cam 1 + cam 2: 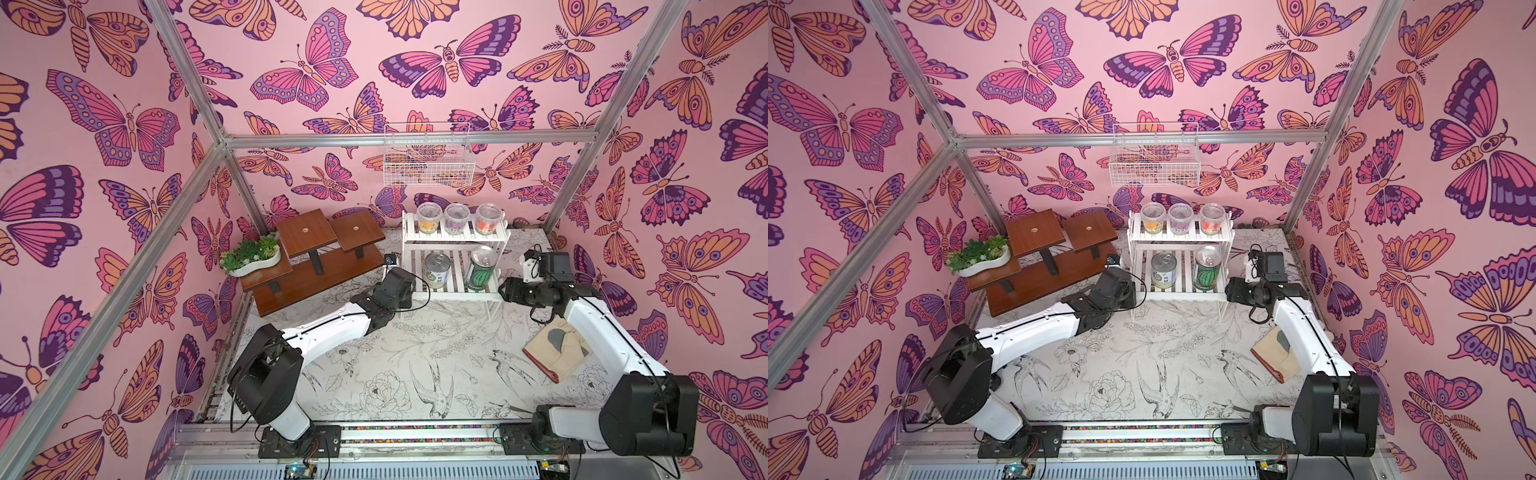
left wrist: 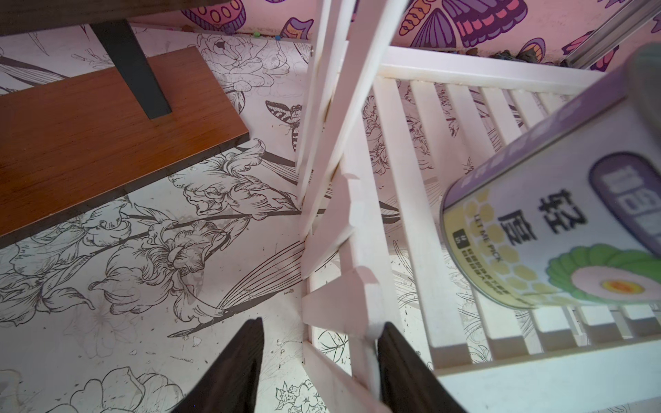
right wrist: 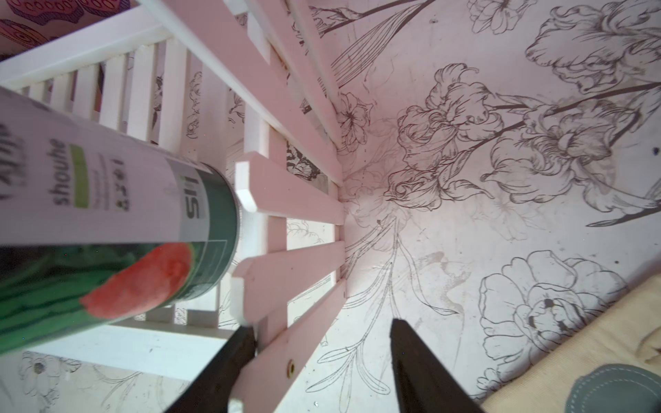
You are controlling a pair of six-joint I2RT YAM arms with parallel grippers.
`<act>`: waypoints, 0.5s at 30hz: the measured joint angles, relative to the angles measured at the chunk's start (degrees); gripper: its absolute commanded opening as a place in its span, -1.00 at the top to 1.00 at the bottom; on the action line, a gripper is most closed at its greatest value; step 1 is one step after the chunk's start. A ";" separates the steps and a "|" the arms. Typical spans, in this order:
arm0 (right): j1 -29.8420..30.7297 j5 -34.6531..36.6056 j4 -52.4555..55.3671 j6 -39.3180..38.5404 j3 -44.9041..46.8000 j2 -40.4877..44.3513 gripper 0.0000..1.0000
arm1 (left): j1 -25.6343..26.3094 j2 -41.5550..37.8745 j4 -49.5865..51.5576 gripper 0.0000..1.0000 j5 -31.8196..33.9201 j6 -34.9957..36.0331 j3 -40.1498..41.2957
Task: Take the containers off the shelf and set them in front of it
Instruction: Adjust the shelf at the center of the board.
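Step 1: nothing off yet. Shelf sits far centre. 3 tubs on the top tier; pale can left & green can right on the lower tier. L gripper is spread, straddling the shelf's left side post. R gripper is spread too, round the right side rail, just beside the green can. Neither holds a container; prob. lining up on the frame. Next: close both grippers on the frame. Later, for a can: come in from the near side, set it on the mat in front.
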State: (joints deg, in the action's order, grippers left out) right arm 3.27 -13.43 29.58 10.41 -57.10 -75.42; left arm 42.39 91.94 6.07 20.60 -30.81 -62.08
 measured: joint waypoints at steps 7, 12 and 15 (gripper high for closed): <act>0.59 -3.10 -0.42 0.04 0.02 0.00 0.39 | 0.11 0.00 -0.74 0.24 -0.76 -0.44 0.15; 0.85 -5.11 -0.87 0.04 0.07 0.00 0.71 | 0.31 0.00 -1.86 0.47 -1.57 -1.16 0.48; 0.96 -4.68 -1.14 0.09 0.07 0.00 0.80 | 0.59 0.00 -2.67 0.68 -2.19 -1.66 0.66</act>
State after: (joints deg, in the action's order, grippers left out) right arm 4.23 -18.11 28.45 10.50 -57.04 -75.42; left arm 42.98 91.94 3.40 18.41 -32.47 -61.43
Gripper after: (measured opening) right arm 0.132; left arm 0.206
